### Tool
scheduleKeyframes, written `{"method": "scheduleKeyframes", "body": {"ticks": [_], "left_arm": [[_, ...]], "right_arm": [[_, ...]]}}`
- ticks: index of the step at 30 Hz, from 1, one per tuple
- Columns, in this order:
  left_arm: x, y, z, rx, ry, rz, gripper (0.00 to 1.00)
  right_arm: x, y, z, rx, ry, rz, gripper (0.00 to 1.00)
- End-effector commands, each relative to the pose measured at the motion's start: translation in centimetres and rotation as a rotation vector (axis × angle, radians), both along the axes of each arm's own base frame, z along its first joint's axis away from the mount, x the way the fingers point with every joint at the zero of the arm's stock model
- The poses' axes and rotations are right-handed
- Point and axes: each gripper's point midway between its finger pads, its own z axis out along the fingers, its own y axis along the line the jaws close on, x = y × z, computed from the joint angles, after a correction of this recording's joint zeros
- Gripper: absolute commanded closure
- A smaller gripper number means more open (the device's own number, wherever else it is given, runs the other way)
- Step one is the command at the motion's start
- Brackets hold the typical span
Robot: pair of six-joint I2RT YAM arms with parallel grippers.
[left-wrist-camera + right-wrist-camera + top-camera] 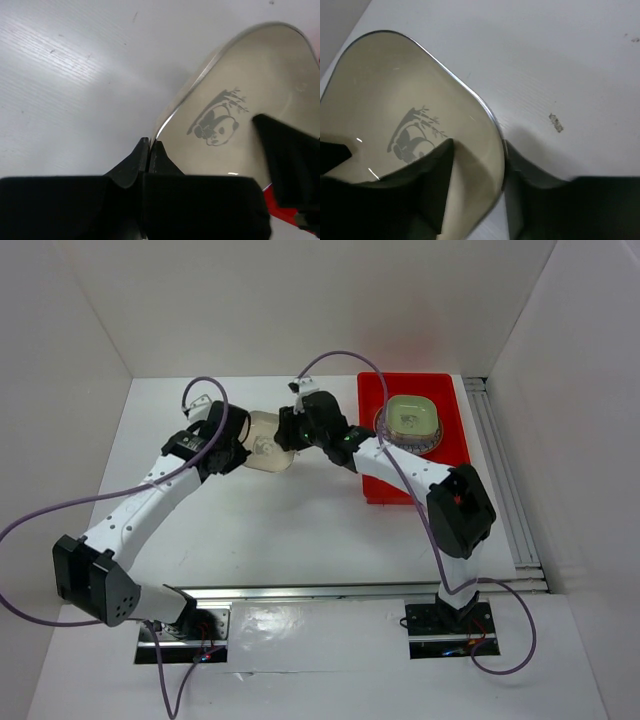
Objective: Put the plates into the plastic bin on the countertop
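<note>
Your left gripper (150, 150) is clenched on the rim of the cream dish (265, 437): in the left wrist view both fingers meet at their tips right where the thin edge runs in between them. The dish is near the middle of the table (300, 530), between your two arms and left of the red bin (380, 480), outside it. You cannot tell from these views whether its base rests on the table or hangs off it.

Your right gripper (477, 147) comes at the same dish from the opposite side. Its jaws are parted and stand astride the rim, one finger inside the bowl and the other outside. The inner finger is clear of the wall, with a strip of cream surface showing between them; the outer one is just beside the edge. So your right hand has no grip on it.

A grey panda print (217, 120) marks the inside of the dish.

Over in the bin, the round plate (433, 440) lies flat, and a green dish (412, 415) sits on top of it.
</note>
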Motion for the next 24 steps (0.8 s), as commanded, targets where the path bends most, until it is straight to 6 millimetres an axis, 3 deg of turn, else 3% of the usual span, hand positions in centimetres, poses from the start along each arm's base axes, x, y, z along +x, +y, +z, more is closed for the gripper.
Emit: {"method": "scheduleKeyframes", "body": {"ticks": [1,3,4,5,6,7,9,10,14,15,17,18,20,21,22,24], "left_arm": [[0.6,-0.4,3.4,-0.065,-0.115,0.015,1.0],[0.8,-0.1,3.8,-0.047,-0.131,0.024,1.0],[0.8,-0.1,4.2,-0.049,-0.135,0.024,1.0],[0.8,0.0,3.7,-0.04,-0.117,0.024,0.93],[0.8,0.0,3.7,-0.034,-0.116,0.017,0.83],[0.8,0.0,3.7,-0.034,-0.116,0.017,0.62],[0.7,-0.1,3.3,-0.036,-0.105,0.011,0.48],[0.6,-0.1,3.3,-0.036,-0.105,0.011,0.32],[-0.3,0.0,4.3,-0.036,-0.117,-0.025,0.05],[-0.7,-0.2,4.5,-0.05,-0.112,-0.039,0.05],[-2.0,-0.1,4.7,-0.064,-0.114,-0.063,0.05],[-2.6,-0.5,4.5,-0.087,-0.106,-0.087,0.05],[-3.4,-0.6,3.7,-0.085,-0.095,-0.126,0.05],[-3.8,-0.8,4.3,-0.086,-0.113,-0.145,0.05],[-4.1,-1.1,3.8,-0.06,-0.103,-0.17,0.05],[-5.0,-0.7,3.7,-0.017,-0.092,-0.172,0.04]], "right_arm": [[0.1,0.1,-0.7,0.001,0.014,-0.033,0.83],[-0.1,0.4,-0.7,0.004,0.017,-0.036,1.0],[-0.1,0.4,-0.7,0.004,0.017,-0.036,1.0],[-0.1,0.1,-0.3,0.001,0.012,-0.049,1.0],[0.0,-0.2,0.4,0.004,-0.002,-0.066,1.0],[0.2,-0.4,0.4,0.001,-0.005,-0.075,1.0],[0.9,-1.6,0.7,-0.02,-0.009,-0.107,1.0],[1.2,-2.3,1.3,-0.025,-0.018,-0.115,1.0],[4.9,-8.0,4.1,-0.057,-0.07,-0.251,1.0],[6.7,-11.3,5.0,-0.065,-0.087,-0.312,1.0],[8.5,-14.9,6.7,-0.058,-0.107,-0.366,1.0],[10.2,-19.0,6.8,-0.09,-0.118,-0.42,1.0],[11.4,-22.4,7.4,-0.127,-0.141,-0.454,1.0],[11.9,-23.8,7.9,-0.137,-0.158,-0.449,1.0],[12.6,-27.5,8.3,-0.169,-0.179,-0.485,1.0],[13.3,-30.1,8.9,-0.147,-0.199,-0.461,1.0]]}}
